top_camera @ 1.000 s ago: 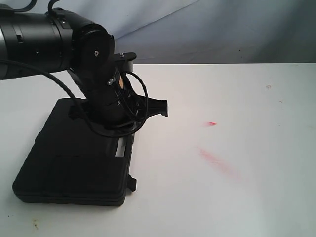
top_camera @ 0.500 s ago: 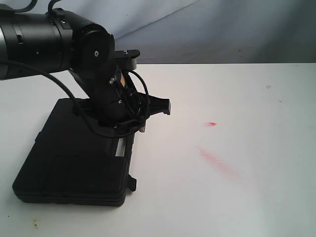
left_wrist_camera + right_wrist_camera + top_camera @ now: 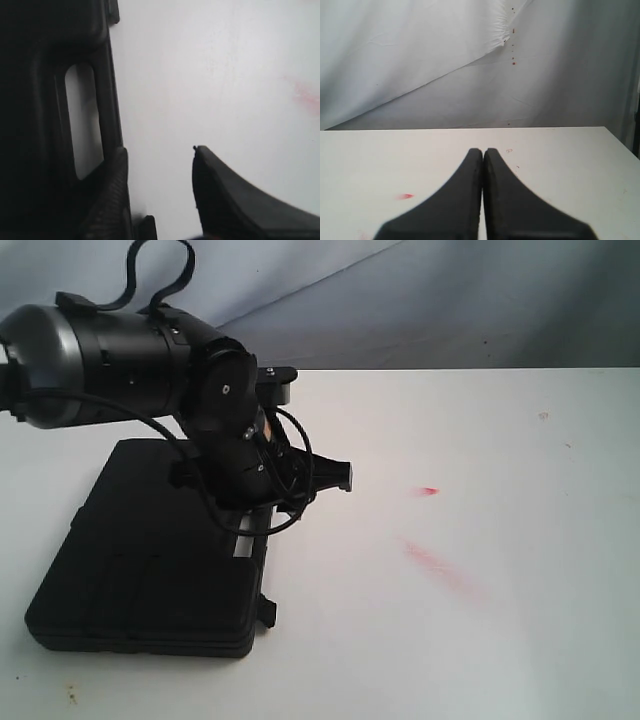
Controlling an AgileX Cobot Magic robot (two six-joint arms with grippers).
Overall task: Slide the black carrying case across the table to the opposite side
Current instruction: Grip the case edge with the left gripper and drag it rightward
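Observation:
The black carrying case (image 3: pixel 150 560) lies flat at the left of the white table (image 3: pixel 480 440). My left gripper (image 3: pixel 300 492) hangs low over the case's right edge. In the left wrist view the left gripper (image 3: pixel 159 150) is open. One of its fingers (image 3: pixel 116 190) hovers above the case's handle bar (image 3: pixel 111 100), beside the handle's cut-out. The other finger (image 3: pixel 225 195) hovers over bare table. Nothing is held between them. My right gripper (image 3: pixel 483 150) is shut and empty above the tabletop; the exterior view does not show it.
Red smudges (image 3: pixel 440 565) mark the table to the right of the case, with a smaller red spot (image 3: pixel 428 490) above them. A grey-white cloth backdrop (image 3: pixel 470 65) hangs behind the table's far edge. A latch tab (image 3: pixel 266 610) sticks out from the case's near right corner.
The left arm has swung so its forearm sits lower, and the gripper has shifted slightly right along the case's edge. The case has stayed where it was.

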